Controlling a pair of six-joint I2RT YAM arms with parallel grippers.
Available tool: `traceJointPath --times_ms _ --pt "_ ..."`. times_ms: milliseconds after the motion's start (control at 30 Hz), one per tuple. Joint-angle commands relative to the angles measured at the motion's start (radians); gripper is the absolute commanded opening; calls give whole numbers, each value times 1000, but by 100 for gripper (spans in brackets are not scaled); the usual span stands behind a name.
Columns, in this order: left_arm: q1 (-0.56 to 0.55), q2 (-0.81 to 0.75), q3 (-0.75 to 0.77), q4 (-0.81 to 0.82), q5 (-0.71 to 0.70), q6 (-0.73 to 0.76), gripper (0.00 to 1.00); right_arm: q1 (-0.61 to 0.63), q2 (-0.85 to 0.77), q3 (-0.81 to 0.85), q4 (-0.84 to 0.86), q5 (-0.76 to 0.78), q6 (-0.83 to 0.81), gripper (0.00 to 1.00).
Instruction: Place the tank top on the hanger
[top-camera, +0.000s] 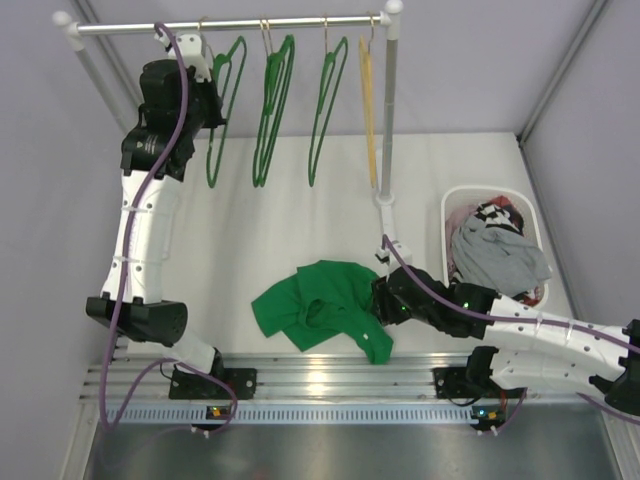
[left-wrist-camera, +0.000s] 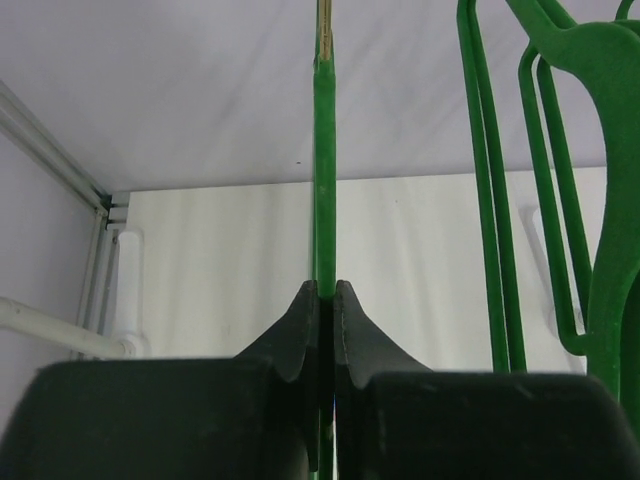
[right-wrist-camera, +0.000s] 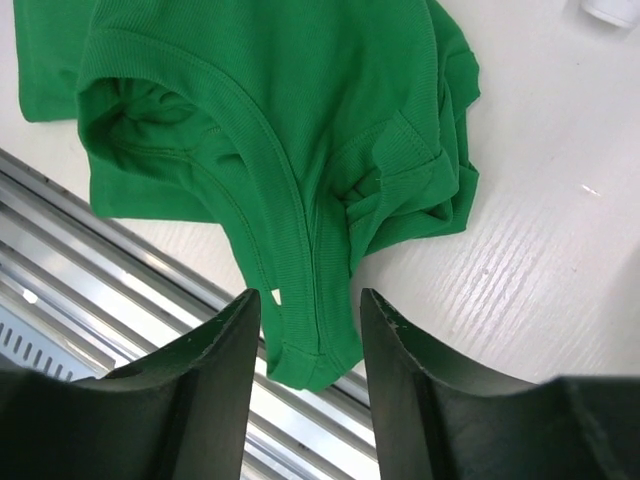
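The bright green tank top (top-camera: 320, 305) lies crumpled on the white table near the front edge, also in the right wrist view (right-wrist-camera: 280, 120). My right gripper (top-camera: 378, 300) is open at its right side. One strap end lies between the spread fingers (right-wrist-camera: 310, 300), which do not close on it. My left gripper (top-camera: 212, 100) is raised to the rack and shut on the frame of the leftmost green hanger (top-camera: 228, 110). The wrist view shows this hanger (left-wrist-camera: 325, 180) pinched between the closed jaws (left-wrist-camera: 325, 290), still hanging from the rail.
Three more green hangers (top-camera: 272, 110) (top-camera: 328, 110) and a yellow hanger (top-camera: 368, 110) hang from the rail (top-camera: 280, 24). The rack post (top-camera: 388, 120) stands behind the tank top. A white basket (top-camera: 455, 200) holding a grey garment (top-camera: 495, 255) sits at right. Aluminium rails (top-camera: 330, 375) run along the front edge.
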Motion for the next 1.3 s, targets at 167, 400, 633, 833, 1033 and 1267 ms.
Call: traceJointPath --times_ms 167,400,633,833,1033,1267 --pt "1 -28 69 86 -16 13 0 -12 0 62 27 32 -15 32" --pt "3 -66 121 107 1 17 0 -13 -5 69 33 61 -32 33" --pt "1 -158 12 72 25 -1 0 -13 -5 66 38 58 -40 34" --pt "1 -285 -155 68 39 -13 0 -15 -3 71 39 60 -58 35" --pt "1 -440 -338 9 100 -39 0 -17 0 71 32 55 -64 36" --pt "1 -675 -669 -78 140 -82 0 -18 -12 40 22 6 -47 36"
